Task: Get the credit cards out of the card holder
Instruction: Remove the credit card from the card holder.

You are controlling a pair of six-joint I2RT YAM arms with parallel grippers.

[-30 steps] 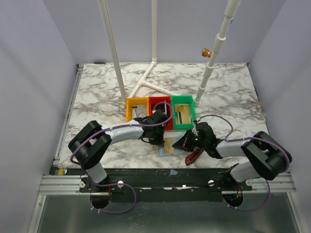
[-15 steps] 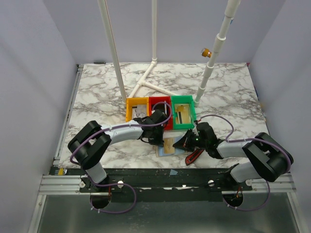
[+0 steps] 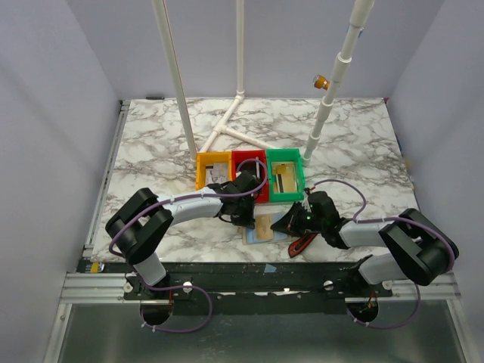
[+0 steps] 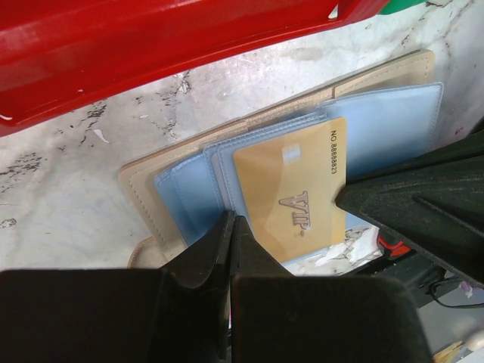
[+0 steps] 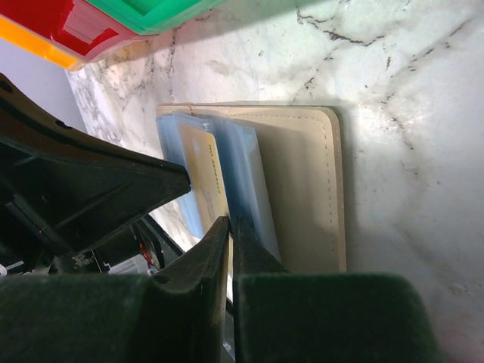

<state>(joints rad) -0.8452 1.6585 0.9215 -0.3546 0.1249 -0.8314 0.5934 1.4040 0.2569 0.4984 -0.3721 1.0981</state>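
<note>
We found the small tan-brown bifold card holder lying opened flat on the white marbled surface, just in front of the red plastic bin. Its blue-grey pockets faced up, and the thin yellowish-gold credit card sat among them with most of its face showing. The left gripper had its fingers clenched to a thin seam, tips down at the pocket edge beside one corner of the card. The right gripper was likewise pressed together, its tips at the card's opposite side. Whether either seam had nipped a card edge or a pocket lip, we could not tell. We judged the card light, stiff and slick, so it would slide rather than bend. The holder looked soft and light enough to ride along with it unless pinned. The pockets seemed thin and pliable, likely to cling to the card's face. We reckoned the best hold was on whichever card edge stood clear of its pocket, pinched across the thickness, while the other fingers pressed the tan flap against the surface. Any further cards beneath the gold one we could not see.
</note>
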